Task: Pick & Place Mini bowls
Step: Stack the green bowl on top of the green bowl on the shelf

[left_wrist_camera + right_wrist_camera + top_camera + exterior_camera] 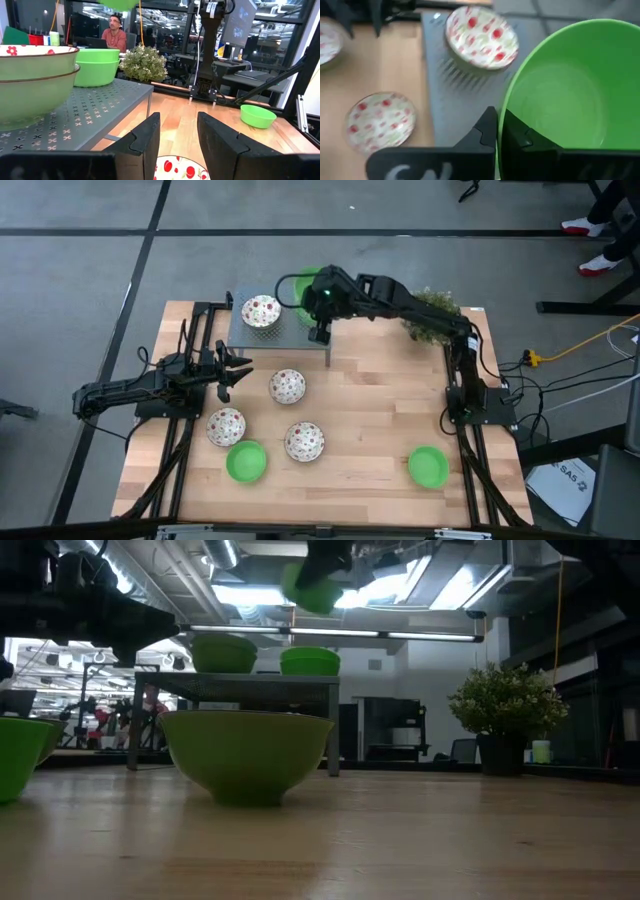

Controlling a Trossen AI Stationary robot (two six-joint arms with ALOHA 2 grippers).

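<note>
High view, from the left: the left gripper (243,370) waits over the table's (380,410) left edge, its fingers (141,140) spread apart and holding nothing; the left wrist view shows a speckled bowl (181,168) just below them, not touching. Nearest this gripper lies a speckled bowl (287,386) just to its right, and two more speckled bowls (226,426) (304,441) sit nearer the front edge with a green bowl (246,461) between and in front of them. On the far side stands a grey perforated rack (262,338) carrying a stack topped by a speckled bowl (261,311) on its left part, and green bowls (97,66) stacked on its right part. Above that right part the right gripper (318,305) hangs in the air, clamped on the rim of a green bowl (570,95), one finger (485,131) outside the wall and the other inside; that bowl is clear of the stack below. A potted plant (432,315) stands at the far right, and a lone green bowl (428,466) lies near the right front corner.
</note>
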